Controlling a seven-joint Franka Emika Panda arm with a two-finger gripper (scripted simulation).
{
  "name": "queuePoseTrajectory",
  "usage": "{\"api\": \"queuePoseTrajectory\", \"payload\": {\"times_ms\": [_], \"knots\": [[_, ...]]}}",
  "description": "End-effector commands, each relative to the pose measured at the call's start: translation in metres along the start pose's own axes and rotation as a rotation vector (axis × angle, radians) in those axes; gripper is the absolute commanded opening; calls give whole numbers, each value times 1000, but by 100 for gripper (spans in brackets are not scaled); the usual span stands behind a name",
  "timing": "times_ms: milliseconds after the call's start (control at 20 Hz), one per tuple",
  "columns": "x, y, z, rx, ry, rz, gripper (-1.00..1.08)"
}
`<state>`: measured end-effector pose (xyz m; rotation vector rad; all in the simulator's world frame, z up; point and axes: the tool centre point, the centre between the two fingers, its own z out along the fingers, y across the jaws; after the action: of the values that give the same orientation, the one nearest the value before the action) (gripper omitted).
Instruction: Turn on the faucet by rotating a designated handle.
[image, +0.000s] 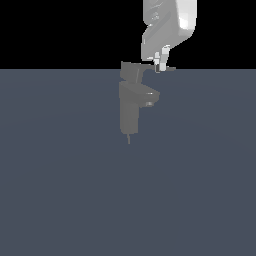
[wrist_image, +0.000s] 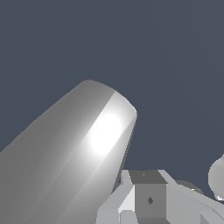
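Note:
The faucet (image: 129, 107) is a small grey tap with a blocky upright body and a short stubby spout (image: 149, 96) toward the exterior view's right. Its handle (image: 150, 68) is a thin flat lever reaching right from a short cap (image: 131, 71) on top. My gripper (image: 160, 64) hangs down from above, its fingertips at the lever near its outer end. I cannot tell if the fingers are open or shut. In the wrist view a large grey rounded bar (wrist_image: 74, 153) fills the frame; blocky parts of my gripper (wrist_image: 148, 199) show beside it.
The faucet stands on a flat dark blue-grey floor (image: 60, 190). My white arm (image: 167, 22) comes down from above, to the exterior view's right of the faucet.

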<state>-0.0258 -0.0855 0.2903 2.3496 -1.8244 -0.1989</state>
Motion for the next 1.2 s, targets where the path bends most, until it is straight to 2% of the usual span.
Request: {"api": "queuePoseTrajectory", "payload": {"times_ms": [0,1150], "knots": [[7,-6,0,5,2,2,-100],[56,-41,-3,10,2,17,-100]]}}
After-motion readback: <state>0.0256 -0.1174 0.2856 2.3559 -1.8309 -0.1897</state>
